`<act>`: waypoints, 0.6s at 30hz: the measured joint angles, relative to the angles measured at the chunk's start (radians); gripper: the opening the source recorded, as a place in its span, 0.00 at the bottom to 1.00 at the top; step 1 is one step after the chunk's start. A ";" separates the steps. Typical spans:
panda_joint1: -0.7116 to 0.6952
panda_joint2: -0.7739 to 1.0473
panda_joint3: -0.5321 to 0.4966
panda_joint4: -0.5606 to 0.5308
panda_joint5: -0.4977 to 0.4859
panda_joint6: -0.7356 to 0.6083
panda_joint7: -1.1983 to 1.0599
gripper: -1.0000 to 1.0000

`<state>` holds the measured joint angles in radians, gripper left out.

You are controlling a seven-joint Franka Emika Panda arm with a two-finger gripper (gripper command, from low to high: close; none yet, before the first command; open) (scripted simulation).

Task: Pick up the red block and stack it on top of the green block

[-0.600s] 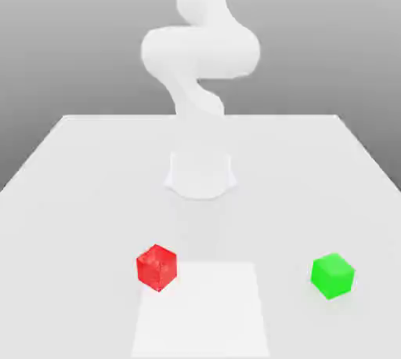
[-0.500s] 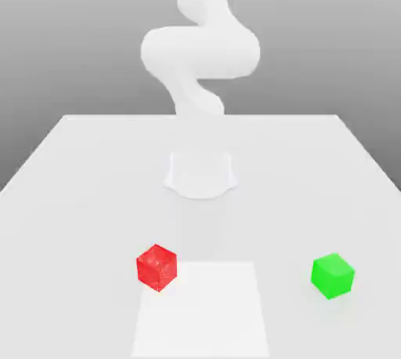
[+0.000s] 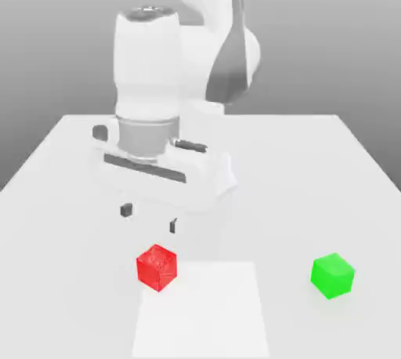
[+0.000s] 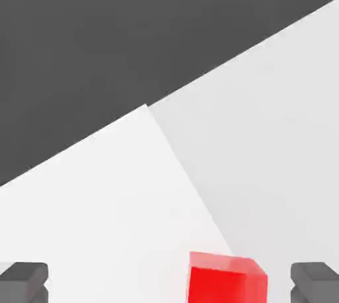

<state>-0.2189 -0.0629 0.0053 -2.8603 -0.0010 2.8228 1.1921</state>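
**Arm now over the red block; approach step**

Moved since the earlier frame: arm (image 3: 168,59), swung forward and low. Tabletop (image 3: 70,193): white, carrying both cubes. Fingers (image 3: 149,219): spread wide, empty, hanging at 11 o'clock of the red block (image 3: 157,267). Green block (image 3: 333,275): at 3 o'clock of the red, well apart. Step, judged: pre-grasp alignment. Next: centre, descend, straddle the red block, close.

Pale grey table (image 3: 313,161) under even light, brighter white square patch (image 3: 202,310) on it, plain grey backdrop (image 3: 329,28) behind.
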 joint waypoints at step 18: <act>-0.006 0.138 0.000 -0.001 0.000 0.114 0.014 0.00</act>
<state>-0.2252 0.0750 0.0055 -2.8610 -0.0015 2.9371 1.2058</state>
